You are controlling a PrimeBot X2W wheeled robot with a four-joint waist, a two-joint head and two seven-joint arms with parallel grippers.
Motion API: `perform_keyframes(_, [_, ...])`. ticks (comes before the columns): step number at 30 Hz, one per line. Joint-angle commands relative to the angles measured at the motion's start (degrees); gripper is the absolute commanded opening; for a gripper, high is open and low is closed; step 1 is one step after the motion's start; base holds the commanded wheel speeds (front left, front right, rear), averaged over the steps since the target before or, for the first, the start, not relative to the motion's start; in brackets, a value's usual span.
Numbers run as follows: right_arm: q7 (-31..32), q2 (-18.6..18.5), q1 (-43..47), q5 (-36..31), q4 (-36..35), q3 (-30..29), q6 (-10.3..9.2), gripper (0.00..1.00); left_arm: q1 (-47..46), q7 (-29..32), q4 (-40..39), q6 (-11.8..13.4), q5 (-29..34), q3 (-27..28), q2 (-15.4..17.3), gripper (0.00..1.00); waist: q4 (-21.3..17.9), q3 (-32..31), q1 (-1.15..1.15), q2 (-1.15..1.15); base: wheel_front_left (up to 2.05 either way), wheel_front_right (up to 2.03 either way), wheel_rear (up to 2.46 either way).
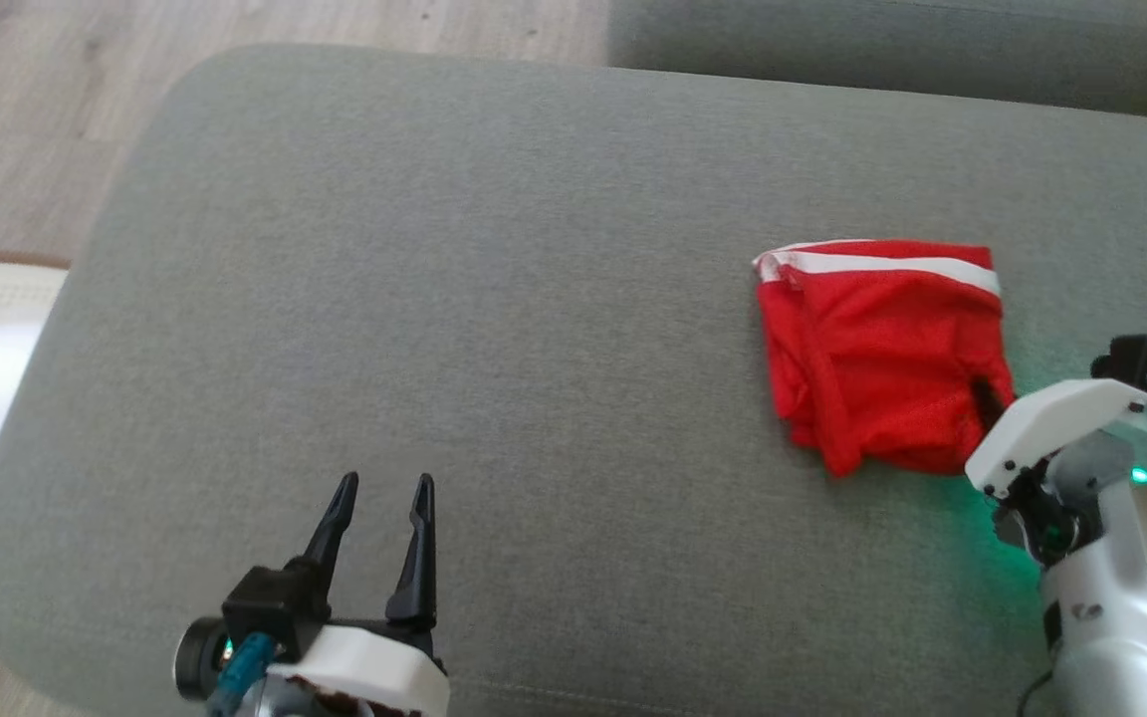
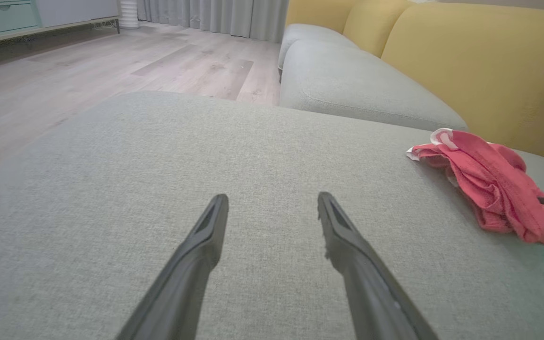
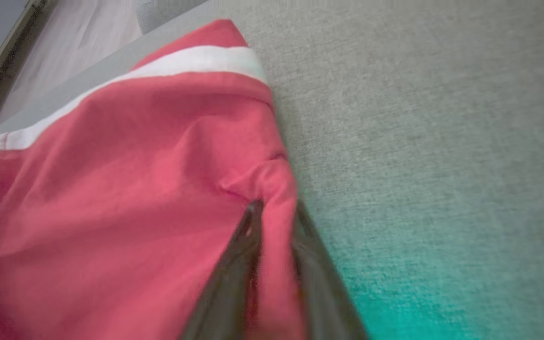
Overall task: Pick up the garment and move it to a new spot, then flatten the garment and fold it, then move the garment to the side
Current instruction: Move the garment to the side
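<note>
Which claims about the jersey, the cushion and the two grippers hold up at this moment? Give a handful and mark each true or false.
1. The garment lies folded on the grey cushion. True.
2. The left gripper holds a sleeve. False: it is open over bare cushion, well apart from the garment.
3. The right gripper has a fold of red fabric pinched between its fingers. True.
4. In the head view the garment lies on the robot's left. False: it lies on the right, by the right gripper.
5. The white stripe runs along the garment's near edge. False: it runs along the far edge.
</note>
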Motion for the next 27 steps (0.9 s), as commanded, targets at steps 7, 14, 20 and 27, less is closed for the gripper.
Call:
perform_keyframes(7, [-3.5, -2.4, -6.6, 1.9, -2.9, 4.3, 0.39, 0.00, -1.6, -0.4, -3.7, 0.3, 0.2, 3.2, -0.2, 1.00, -8.5, 1.8, 0.00, 0.00, 0.00, 0.00, 0.00])
perform_keyframes(14, [-5.1, -12.1, -12.6, -2.6, -6.8, 3.4, 0.39, 0.00, -4.3, -0.4, -4.6, -1.9, 2.5, 4.0, -0.2, 1.00, -15.2, 7.2, 0.00, 0.00, 0.00, 0.00, 0.00])
perform_keyframes(20, [-4.4, -16.4, -16.6, -7.4, -5.8, 0.5, 0.39, 0.00, -4.9, -0.4, -3.8, -3.5, 4.4, 4.1, -0.2, 1.00, -15.7, 9.6, 0.00, 0.00, 0.00, 0.00, 0.00])
perform_keyframes(27, [-3.8, -22.3, -18.2, -18.6, -2.7, -5.0, 0.39, 0.00, -3.1, -0.4, -4.4, -4.0, 5.5, 5.1, -0.2, 1.00, -14.3, 10.4, 0.00, 0.00, 0.00, 0.00, 0.00])
